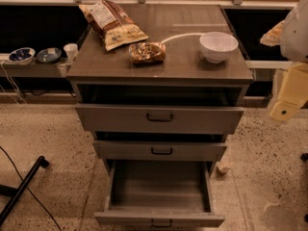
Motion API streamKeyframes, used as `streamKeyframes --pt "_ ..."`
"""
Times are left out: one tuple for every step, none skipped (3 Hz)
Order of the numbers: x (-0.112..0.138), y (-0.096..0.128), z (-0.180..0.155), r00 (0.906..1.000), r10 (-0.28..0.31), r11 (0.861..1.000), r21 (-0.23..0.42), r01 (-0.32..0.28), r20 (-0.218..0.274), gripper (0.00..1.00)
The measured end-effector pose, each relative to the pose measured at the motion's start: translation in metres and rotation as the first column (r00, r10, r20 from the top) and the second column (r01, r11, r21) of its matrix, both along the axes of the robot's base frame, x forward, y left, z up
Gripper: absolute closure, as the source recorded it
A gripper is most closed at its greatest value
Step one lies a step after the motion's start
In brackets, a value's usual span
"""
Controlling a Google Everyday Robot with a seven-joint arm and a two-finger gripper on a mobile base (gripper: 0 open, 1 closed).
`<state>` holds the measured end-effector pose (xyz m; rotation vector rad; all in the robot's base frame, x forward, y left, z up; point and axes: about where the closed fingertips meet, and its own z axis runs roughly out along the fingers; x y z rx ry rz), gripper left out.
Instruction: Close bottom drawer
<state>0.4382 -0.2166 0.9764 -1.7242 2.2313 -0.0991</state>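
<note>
camera view looks down on a grey cabinet (163,69) whose bottom drawer (159,189) is pulled far out at the lower edge of the picture, its small black bar handle (161,223) just showing, while the middle drawer (161,150) and top drawer (159,119) stand out only a little. the gripper (288,100) hangs at the far right, beside the cabinet's top corner and well apart from the bottom drawer - it is released, fully open. on top lie a chip bag (113,24), a clear snack packet (147,52) and a white bowl (218,46) - the bag's print is too small to read.
</note>
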Motion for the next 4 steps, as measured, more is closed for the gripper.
streamKeyframes --pt "0.000 0.000 0.000 1.0000 0.000 1.000 0.000 0.000 0.000 0.00" --pt "0.005 0.000 -0.027 0.9999 0.008 1.000 0.003 -0.008 0.015 0.00" --pt "-0.005 0.005 -0.115 0.9921 0.122 0.992 -0.010 -0.122 0.029 0.00" --pt "-0.006 0.007 -0.138 0.9912 0.128 0.992 -0.016 -0.127 0.036 0.00"
